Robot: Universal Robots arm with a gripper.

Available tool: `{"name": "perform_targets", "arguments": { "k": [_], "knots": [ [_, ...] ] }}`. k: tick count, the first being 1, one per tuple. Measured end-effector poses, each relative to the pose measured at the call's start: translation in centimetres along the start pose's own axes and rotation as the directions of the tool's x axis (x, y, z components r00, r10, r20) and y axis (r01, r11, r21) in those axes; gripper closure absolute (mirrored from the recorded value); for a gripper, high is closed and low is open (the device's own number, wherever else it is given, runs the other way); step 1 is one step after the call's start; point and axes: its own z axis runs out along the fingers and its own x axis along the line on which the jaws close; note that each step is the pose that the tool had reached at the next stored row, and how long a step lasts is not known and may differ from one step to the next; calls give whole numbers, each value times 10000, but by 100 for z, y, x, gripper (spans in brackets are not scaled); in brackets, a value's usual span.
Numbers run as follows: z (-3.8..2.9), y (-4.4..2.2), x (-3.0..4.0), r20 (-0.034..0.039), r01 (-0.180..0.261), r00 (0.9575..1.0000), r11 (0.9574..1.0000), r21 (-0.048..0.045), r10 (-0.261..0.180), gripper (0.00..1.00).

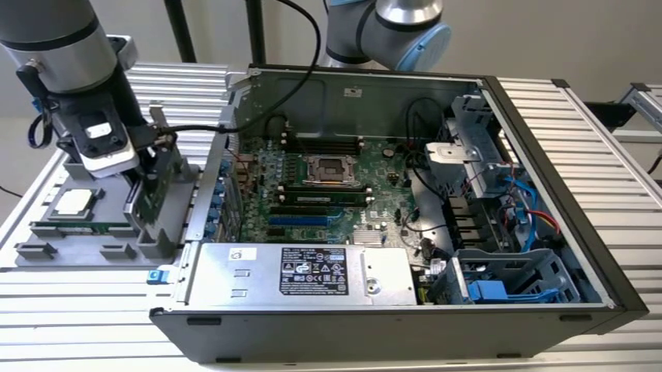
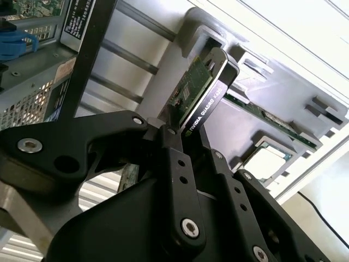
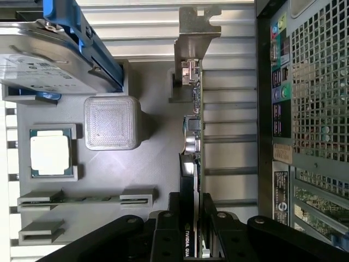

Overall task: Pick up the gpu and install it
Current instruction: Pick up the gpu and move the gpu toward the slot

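The gpu [image 2: 203, 90] hangs on edge in the gripper, just above the grey holder tray [image 3: 152, 158], its silver end bracket [image 3: 193, 30] at the end away from the arm; in the exterior view this tray lies at the frame's left, mid-height, just beside the open computer case [image 1: 579, 194]. The gripper [image 3: 191, 218] straddles the card's near end; its jaws are drawn in to the card's thickness, one finger on the black cooler face and one on the green board face, with no gap to be seen in both wrist views; I judge it clamped on the card. The card has left its slot, so the step in hand is the pick-up, with the grasp done.

Below it on the tray sit a processor chip [image 3: 50, 154], a memory stick [image 3: 82, 199] and a hard drive [image 3: 38, 60] in a blue frame; the motherboard [image 1: 342, 201] shows in the middle of the exterior view. By my reading, freeing the card called for a straight pull along its own plane, since the slot walls sit close.
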Motion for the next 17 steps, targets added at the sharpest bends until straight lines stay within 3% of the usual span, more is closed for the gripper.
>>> {"name": "perform_targets", "arguments": {
  "k": [7, 17],
  "knots": [
    [-62, 3, -1, 1, 0, 10000, 10000, -1, 0, 100],
    [-71, 3, -1, 1, 0, 10000, 10000, -1, 0, 100]
  ]
}}
